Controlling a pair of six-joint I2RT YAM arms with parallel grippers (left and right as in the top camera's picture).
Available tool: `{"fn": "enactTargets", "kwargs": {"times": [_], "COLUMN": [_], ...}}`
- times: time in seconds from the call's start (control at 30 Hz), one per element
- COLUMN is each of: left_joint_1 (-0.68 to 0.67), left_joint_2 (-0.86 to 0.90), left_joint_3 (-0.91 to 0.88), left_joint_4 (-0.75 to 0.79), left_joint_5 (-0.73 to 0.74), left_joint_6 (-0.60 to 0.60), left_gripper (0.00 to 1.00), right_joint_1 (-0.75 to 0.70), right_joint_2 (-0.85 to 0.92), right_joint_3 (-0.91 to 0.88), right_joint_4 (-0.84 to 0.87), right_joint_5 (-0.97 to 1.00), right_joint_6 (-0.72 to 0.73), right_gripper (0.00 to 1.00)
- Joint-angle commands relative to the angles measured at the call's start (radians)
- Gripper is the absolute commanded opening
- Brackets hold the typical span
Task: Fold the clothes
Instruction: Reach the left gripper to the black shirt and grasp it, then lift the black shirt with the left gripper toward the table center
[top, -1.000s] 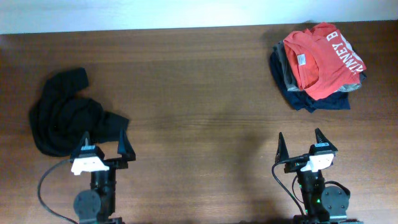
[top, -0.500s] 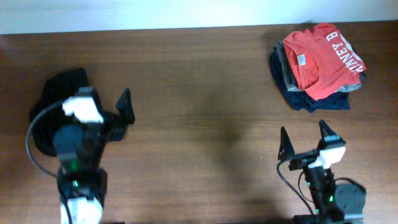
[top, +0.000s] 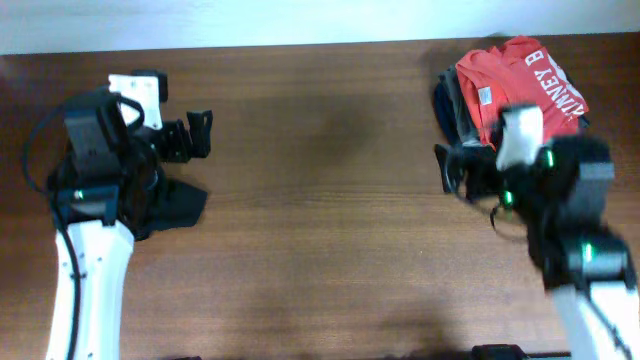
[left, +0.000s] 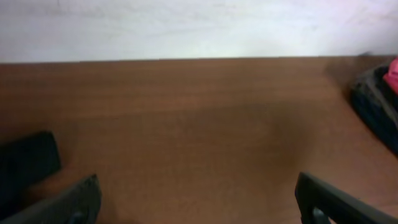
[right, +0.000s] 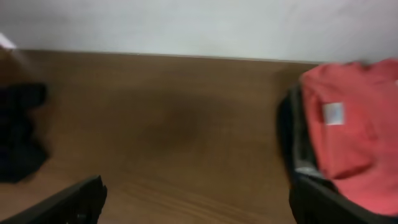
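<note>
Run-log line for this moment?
phase: pre-grasp | left gripper: open, empty, by black shirt | right gripper: open, empty, by folded pile | black shirt: crumpled

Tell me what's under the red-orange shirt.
A grey garment and a navy garment peek out beneath the red-orange shirt. Most of both, and anything deeper in the stack, is covered.

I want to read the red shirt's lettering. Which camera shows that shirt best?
Overhead: the red shirt lies atop the pile, white lettering visible. Right wrist shows it blurred, lettering unseen; left wrist catches only a red sliver.
</note>
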Motion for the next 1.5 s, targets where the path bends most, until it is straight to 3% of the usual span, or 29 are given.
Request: {"fn": "enactTargets", "kwargs": {"times": [0.0,0.27,0.3,0.33,0.37,0.53,0.67,0.9,1.07,1.2,1.47], "left_joint_1": [0.003,0.004,0.007,0.012,0.022,0.086,0.135,0.147,0.147,0.147,0.139], "left_joint_2": [0.029,0.037,0.040,0.044,0.055,0.136,0.254,0.448,0.508,0.509,0.509], "left_joint_3": [0.033,0.033,0.033,0.032,0.032,0.031,0.031,0.031,0.031,0.037,0.134], "left_joint_4": [-0.021,-0.067,-0.071,-0.084,-0.104,-0.182,-0.209,-0.103,-0.044,-0.025,-0.116], "left_joint_5": [0.014,-0.003,-0.021,-0.055,-0.096,-0.188,-0.189,-0.197,-0.213,-0.310,-0.392], "left_joint_6": [0.051,0.051,0.051,0.051,0.050,-0.066,-0.087,-0.085,0.024,0.084,0.126], "left_gripper": [0.99,0.96,0.79,0.69,0.63,0.63,0.63,0.64,0.64,0.67,0.69], "right_joint_1": [-0.006,-0.006,-0.006,-0.006,-0.006,0.002,0.040,0.162,0.219,0.236,0.236], "right_joint_2": [0.169,0.403,0.415,0.432,0.451,0.472,0.472,0.472,0.472,0.472,0.472], "right_joint_3": [0.144,0.213,0.213,0.213,0.213,0.213,0.213,0.213,0.213,0.212,0.212], "right_joint_4": [-0.076,-0.027,-0.023,-0.021,-0.024,-0.068,-0.110,-0.171,-0.179,-0.180,-0.180], "right_joint_5": [-0.084,-0.460,-0.476,-0.490,-0.494,-0.471,-0.358,-0.144,-0.115,-0.095,-0.095], "right_joint_6": [0.012,0.012,0.012,0.011,0.010,-0.042,-0.053,-0.052,-0.052,-0.052,-0.052], "right_gripper": [0.98,0.99,0.99,1.00,0.92,0.92,0.92,0.92,0.94,0.96,0.97]}}
